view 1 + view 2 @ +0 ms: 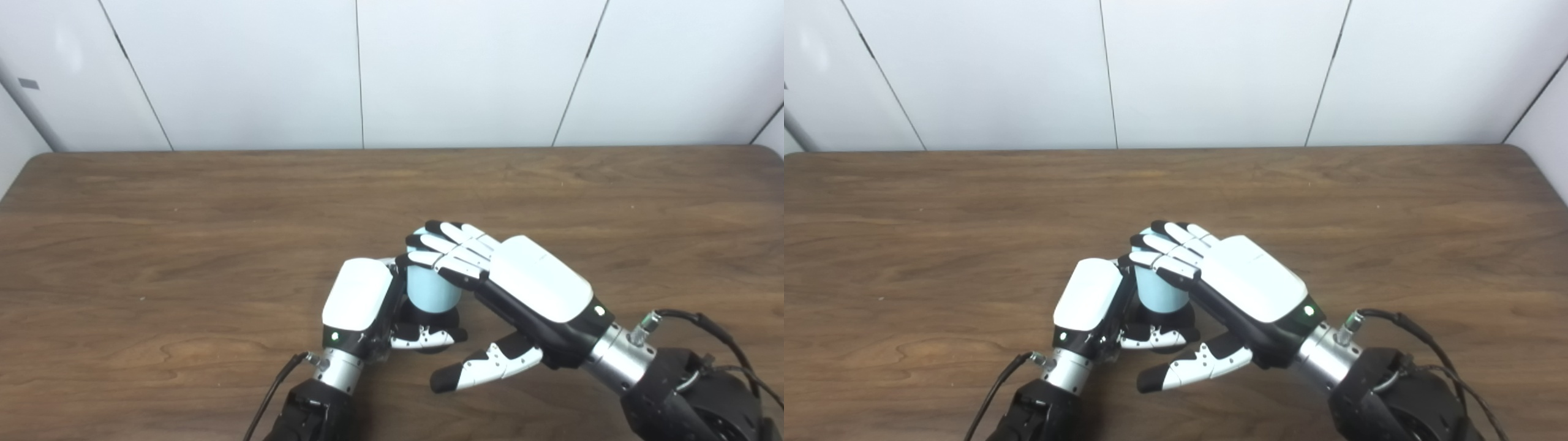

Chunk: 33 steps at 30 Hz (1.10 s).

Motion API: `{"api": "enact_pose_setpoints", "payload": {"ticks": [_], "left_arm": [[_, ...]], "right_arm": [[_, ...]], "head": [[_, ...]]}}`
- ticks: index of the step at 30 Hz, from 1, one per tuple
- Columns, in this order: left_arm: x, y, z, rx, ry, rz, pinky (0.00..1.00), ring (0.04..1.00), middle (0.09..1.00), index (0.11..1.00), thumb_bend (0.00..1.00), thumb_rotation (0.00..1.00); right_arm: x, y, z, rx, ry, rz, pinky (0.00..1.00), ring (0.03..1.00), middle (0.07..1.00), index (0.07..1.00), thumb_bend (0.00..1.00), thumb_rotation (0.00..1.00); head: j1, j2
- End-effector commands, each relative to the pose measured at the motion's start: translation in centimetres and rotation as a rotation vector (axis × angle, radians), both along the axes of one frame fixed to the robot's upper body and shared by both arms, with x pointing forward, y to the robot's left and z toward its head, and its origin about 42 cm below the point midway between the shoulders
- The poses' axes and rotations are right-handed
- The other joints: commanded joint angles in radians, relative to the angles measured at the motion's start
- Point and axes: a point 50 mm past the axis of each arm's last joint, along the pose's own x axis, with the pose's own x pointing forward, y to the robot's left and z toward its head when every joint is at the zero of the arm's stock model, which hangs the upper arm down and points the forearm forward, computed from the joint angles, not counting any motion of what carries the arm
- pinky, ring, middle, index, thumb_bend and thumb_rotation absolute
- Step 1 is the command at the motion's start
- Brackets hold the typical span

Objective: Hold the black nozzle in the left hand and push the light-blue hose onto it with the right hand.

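Left hand wrapped around black nozzle, lower centre of frame. Right hand laid flat over light-blue hose, fingers straight and together, thumb off it.

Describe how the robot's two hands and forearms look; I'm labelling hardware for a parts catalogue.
Both the left hand and right hand have glossy white back covers, black frames, white-and-black segmented fingers, a small green light, silver cylindrical wrists, black forearms and black cables.
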Motion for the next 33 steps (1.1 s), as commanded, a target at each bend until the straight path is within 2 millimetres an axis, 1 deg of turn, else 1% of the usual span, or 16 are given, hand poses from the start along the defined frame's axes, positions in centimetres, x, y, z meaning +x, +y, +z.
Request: {"api": "enact_pose_setpoints", "payload": {"ticks": [1,9,18,23,31,33], "left_arm": [[-0.8,0.4,-2.1,0.074,0.115,0.004,0.36,0.465,0.444,0.495,0.48,0.0],[-0.8,0.4,-2.2,0.078,0.115,0.005,0.35,0.457,0.436,0.499,0.48,0.0],[-0.8,0.4,-2.1,0.071,0.118,0.004,0.36,0.463,0.448,0.495,0.48,0.0],[-0.8,0.4,-2.0,0.078,0.122,0.005,0.36,0.461,0.444,0.496,0.48,0.0],[-0.7,0.4,-2.0,0.072,0.122,0.002,0.38,0.475,0.474,0.484,0.48,0.0],[-0.7,0.3,-2.0,0.072,0.122,0.003,0.38,0.474,0.467,0.486,0.48,0.0]], "right_arm": [[-0.2,-0.7,-2.9,-0.112,0.165,0.002,0.94,0.948,0.904,0.875,0.72,1.0],[0.0,-0.9,-3.5,-0.116,0.186,-0.008,0.93,0.933,0.899,0.873,0.72,1.0],[-0.1,-1.2,-3.7,-0.133,0.186,-0.015,0.93,0.932,0.895,0.876,0.71,1.0],[-0.1,-1.4,-3.8,-0.136,0.19,-0.02,0.93,0.934,0.896,0.879,0.72,1.0],[-0.4,-1.5,-4.1,-0.13,0.2,-0.024,0.94,0.945,0.907,0.889,0.72,1.0],[-0.4,-1.6,-4.2,-0.132,0.205,-0.026,0.94,0.95,0.916,0.898,0.72,1.0]], "head": [[0.0,0.0],[0.0,0.002],[-0.001,0.006],[-0.004,0.008],[-0.007,0.008],[-0.007,0.008]]}}
